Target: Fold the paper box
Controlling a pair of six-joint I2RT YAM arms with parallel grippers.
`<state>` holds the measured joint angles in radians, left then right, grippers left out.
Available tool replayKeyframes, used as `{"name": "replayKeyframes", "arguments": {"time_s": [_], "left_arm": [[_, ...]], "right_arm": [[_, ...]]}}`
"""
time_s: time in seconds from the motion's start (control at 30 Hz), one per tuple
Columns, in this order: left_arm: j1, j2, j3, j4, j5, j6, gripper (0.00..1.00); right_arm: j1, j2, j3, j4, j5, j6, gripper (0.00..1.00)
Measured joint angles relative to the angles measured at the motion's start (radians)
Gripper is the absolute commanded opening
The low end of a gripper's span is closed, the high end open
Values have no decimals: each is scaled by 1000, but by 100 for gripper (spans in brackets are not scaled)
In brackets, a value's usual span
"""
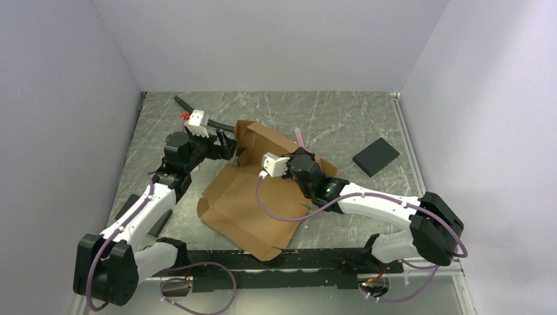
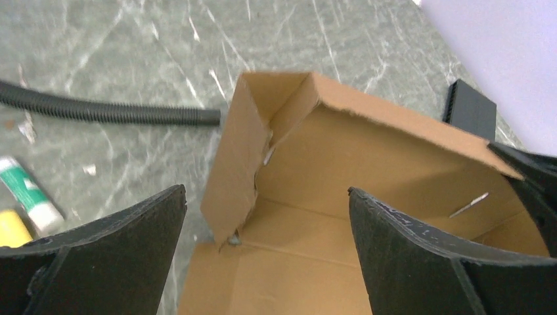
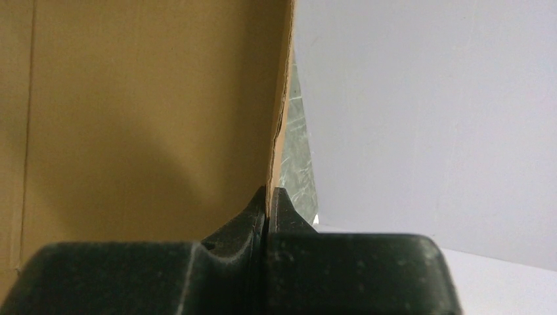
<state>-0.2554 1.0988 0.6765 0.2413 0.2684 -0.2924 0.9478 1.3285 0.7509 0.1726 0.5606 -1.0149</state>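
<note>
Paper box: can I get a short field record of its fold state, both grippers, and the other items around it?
box: paper box, partly folded; far walls raised, near panel lying flat on the table
left gripper: left gripper, open, pointed at the raised corner
right gripper: right gripper, shut on the edge of a raised wall
other items: black pad; black hose; green-and-white tube

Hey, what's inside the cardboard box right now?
Bare brown floor and raised walls show inside the paper box, plus one thin pale sliver I can't identify. The left gripper's fingers cover part of the floor.
</note>
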Motion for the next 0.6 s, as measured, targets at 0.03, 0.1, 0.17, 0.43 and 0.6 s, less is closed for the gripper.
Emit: {"name": "replayKeyframes", "arguments": {"time_s": [0.03, 0.1, 0.17, 0.43, 0.6], "left_arm": [[0, -10, -20, 3, -3, -18, 96], [-4, -11, -58, 9, -5, -47, 96], [-19, 1, -84, 6, -16, -69, 94], [-122, 119, -53, -18, -182, -80, 61], [-123, 220, 60, -84, -277, -76, 37]], "right_arm": [[0, 0, 0, -1, 0, 2, 1], [0, 0, 0, -1, 0, 6, 1], [0, 0, 0, -1, 0, 10, 1], [0, 0, 0, -1, 0, 15, 1], [0, 0, 0, -1, 0, 16, 1]]}}
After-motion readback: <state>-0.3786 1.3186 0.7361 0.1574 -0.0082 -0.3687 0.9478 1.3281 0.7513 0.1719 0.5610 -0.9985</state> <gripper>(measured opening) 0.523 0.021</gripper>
